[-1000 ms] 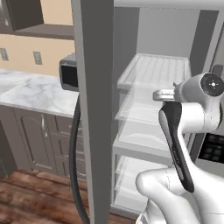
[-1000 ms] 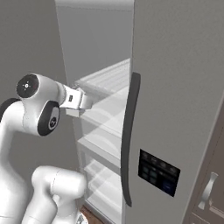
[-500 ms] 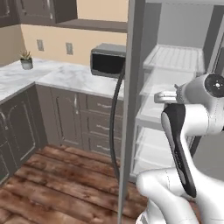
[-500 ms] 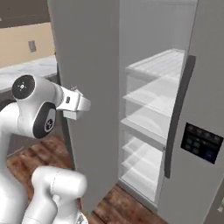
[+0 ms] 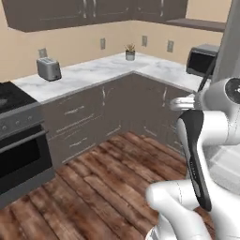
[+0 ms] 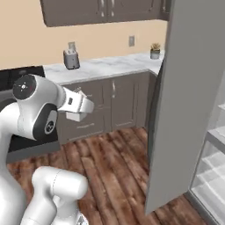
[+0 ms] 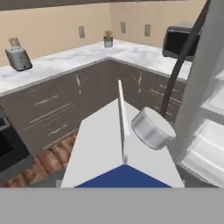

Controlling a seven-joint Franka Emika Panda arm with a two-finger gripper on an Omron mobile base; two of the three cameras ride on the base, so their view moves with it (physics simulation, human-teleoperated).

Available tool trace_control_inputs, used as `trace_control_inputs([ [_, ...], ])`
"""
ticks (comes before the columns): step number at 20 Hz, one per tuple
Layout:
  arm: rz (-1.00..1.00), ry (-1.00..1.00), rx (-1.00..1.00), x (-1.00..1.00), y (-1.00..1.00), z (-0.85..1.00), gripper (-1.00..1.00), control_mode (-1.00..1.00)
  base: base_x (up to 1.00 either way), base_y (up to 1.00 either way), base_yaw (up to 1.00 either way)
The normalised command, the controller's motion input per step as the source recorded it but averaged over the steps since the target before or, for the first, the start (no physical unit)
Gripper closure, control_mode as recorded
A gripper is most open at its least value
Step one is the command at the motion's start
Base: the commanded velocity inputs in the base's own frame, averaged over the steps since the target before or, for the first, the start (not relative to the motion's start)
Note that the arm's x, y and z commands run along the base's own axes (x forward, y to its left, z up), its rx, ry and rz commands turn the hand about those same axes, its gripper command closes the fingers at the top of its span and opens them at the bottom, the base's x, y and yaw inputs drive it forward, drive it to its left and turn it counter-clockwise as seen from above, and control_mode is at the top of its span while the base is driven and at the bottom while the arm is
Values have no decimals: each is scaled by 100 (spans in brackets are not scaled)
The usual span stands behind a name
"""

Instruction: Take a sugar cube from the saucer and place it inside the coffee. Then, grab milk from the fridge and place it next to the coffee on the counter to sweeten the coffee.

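Kitchen's swung round from the fridge (image 6: 193, 101) to the counter (image 5: 89, 72); jaws clamped on the milk (image 7: 122, 148), carrying it coffee-ward.

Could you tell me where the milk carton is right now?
The milk carton sits right before the camera in the hand view, low and central, held at the tool, with the open fridge on its right.

The walls (image 5: 70, 44) are beige, with dark grey upper cabinets (image 5: 70, 14). The floor (image 5: 93, 187) is of brown wood planks. A silver toaster (image 5: 48, 69), a small potted plant (image 5: 130, 51) and a black microwave (image 5: 201, 60) stand in the corner, and a black oven (image 5: 18, 140) is at the left.
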Motion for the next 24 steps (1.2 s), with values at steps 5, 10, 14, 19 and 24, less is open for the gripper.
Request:
trace_control_inputs([
  [5, 0, 0, 0, 0, 0, 0, 100, 100, -21, 85, 74],
  [10, 0, 0, 0, 0, 0, 0, 100, 100, 13, 98, 52],
  [14, 0, 0, 0, 0, 0, 0, 100, 100, 80, 99, 34],
  [19, 0, 0, 0, 0, 0, 0, 100, 100, 100, 100, 13],
  [24, 0, 0, 0, 0, 0, 0, 100, 100, 100, 100, 0],
])
